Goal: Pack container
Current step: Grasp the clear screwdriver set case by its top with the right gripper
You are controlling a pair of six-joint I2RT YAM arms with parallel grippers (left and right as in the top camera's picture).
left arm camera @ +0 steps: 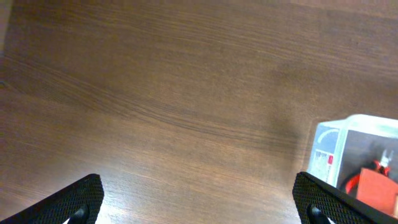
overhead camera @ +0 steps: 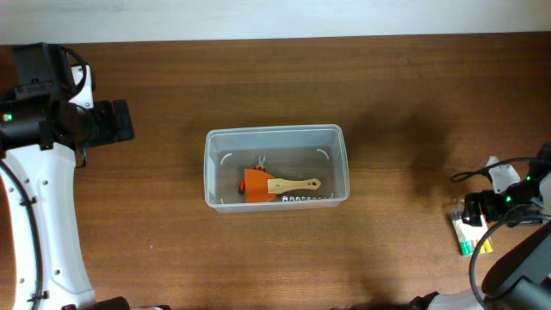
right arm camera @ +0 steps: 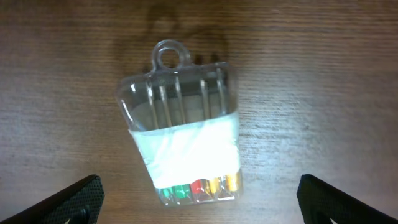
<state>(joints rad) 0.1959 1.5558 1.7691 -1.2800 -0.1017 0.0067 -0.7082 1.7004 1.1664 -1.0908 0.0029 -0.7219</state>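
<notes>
Container (overhead camera: 274, 131) sits mid-table, long axis left-right, already holding orange piece (overhead camera: 256, 185) and wooden-handled tool (overhead camera: 294, 184).

Likely next item for you: clear tool pack (right arm camera: 183, 140), flat on table (overhead camera: 172, 258) near right edge, well apart from container.

Your right gripper (right arm camera: 199, 204) hangs directly over pack, fingers spread wide, holding nothing. Pack's long axis runs across finger line, slightly tilted, so jaws straddle its narrow width.

Left gripper (left arm camera: 199, 202) also spread and empty, at far left, so right arm is clearly nearer. Once pack is gripped, container lies to your left.
</notes>
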